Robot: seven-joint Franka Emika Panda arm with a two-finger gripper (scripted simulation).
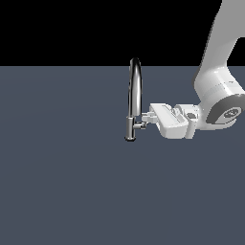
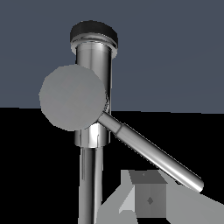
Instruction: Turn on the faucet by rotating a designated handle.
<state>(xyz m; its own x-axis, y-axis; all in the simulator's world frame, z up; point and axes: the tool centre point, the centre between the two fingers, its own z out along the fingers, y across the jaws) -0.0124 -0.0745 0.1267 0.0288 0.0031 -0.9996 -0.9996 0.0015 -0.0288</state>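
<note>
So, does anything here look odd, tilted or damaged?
Nothing stands out. The faucet stands upright and looks intact, its handle sticks out sideways, and the gripper is level beside it.

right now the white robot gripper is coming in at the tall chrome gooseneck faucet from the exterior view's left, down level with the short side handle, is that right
Not quite: the white robot gripper reaches in from the exterior view's right, not its left. The rest holds: the exterior view shows it low beside the tall chrome gooseneck faucet, level with the short side handle. Whether it touches the handle cannot be told.
</note>
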